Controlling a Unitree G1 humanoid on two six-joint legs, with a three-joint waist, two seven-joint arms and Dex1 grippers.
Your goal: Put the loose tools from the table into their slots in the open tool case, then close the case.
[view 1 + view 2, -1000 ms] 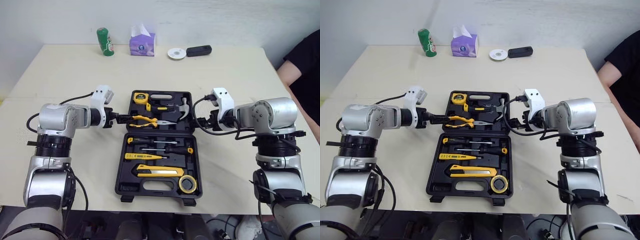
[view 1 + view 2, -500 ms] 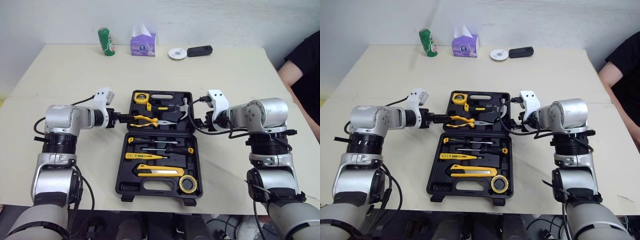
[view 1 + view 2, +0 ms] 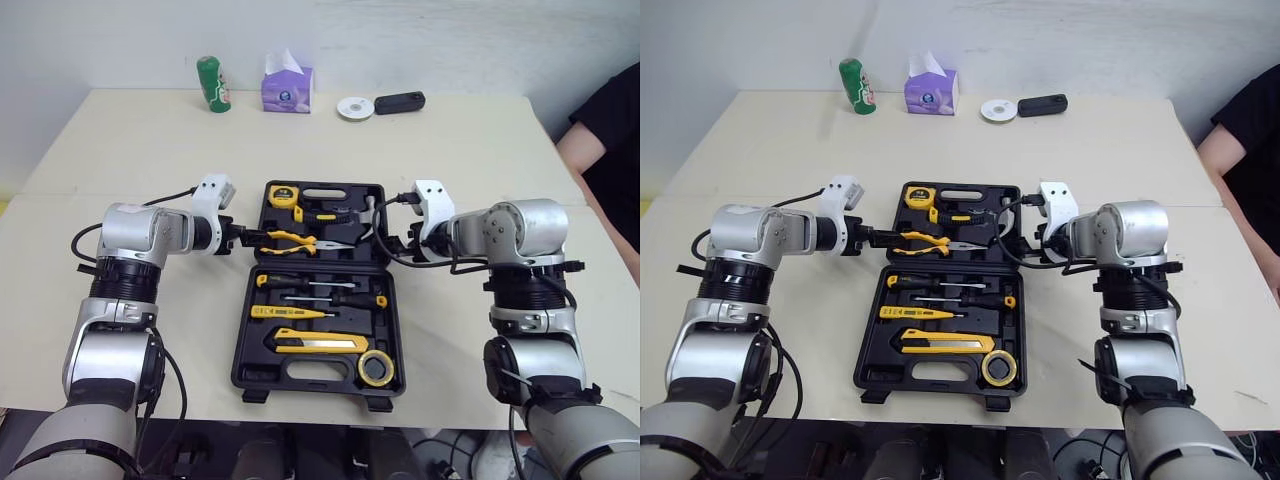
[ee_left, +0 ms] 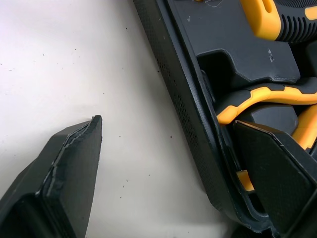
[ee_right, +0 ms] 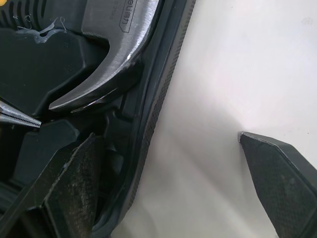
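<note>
**Both grippers bracket the far half of the filled case, ready for the closing step**

The black plastic tool case (image 3: 310,378) lies open at the middle of the beige table (image 3: 480,150). Its slots hold the yellow-handled pliers (image 3: 290,240), the steel claw hammer (image 3: 368,215) and the rest. Over the last second both arms have edged inward. The left gripper (image 3: 250,237) now straddles the left wall of the case's far half, and the right gripper (image 3: 392,243) straddles the right wall. Each is spread wide and holds nothing, with one finger inside the case and one over the table. Packing looks finished, so folding the far half over is probably next.
</note>
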